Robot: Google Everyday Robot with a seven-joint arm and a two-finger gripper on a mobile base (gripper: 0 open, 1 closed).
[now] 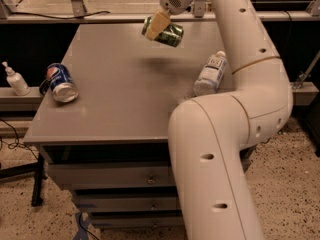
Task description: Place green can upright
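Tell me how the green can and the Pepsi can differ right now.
The green can is green; the Pepsi can is blue. The green can hangs tilted above the table, clamped by the gripper at the far edge; the Pepsi can lies on the table's left side. Neither stands upright.

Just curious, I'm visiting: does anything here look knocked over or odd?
Yes: the blue Pepsi can and the white plastic bottle lie on their sides, and the gripper holds the dark green aluminium can tilted above the table.

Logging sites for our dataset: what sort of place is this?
Probably a robotics lab or workshop: grey drawer bench, speckled floor with cables, claw holding the green can above the bench.
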